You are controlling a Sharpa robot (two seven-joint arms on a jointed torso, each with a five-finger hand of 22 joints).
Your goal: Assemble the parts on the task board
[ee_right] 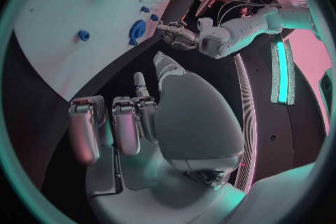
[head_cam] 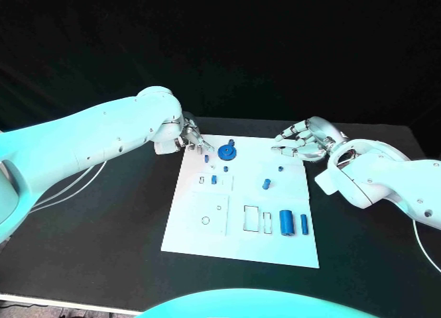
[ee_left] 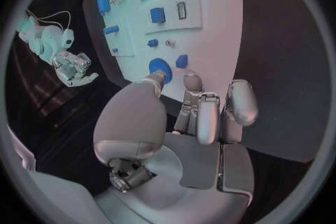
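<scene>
Two hands hover at the far end of the white task board (head_cam: 241, 228), which lies mid-tabletop (head_cam: 96, 245). We see the left hand (head_cam: 189, 136) over the board's far left corner, fingers apart, gripping nothing. We see the right hand (head_cam: 302, 140) off the far right corner, fingers loosely curled and likewise unladen. Near the far edge lies a blue round disc part (head_cam: 227, 154); a blue cylinder (head_cam: 287, 222) lies nearer, toward the right.

We see a robotics lab: a black table (head_cam: 105, 225) under dark drapes, a white flat task board (head_cam: 239, 242) at its centre.
</scene>
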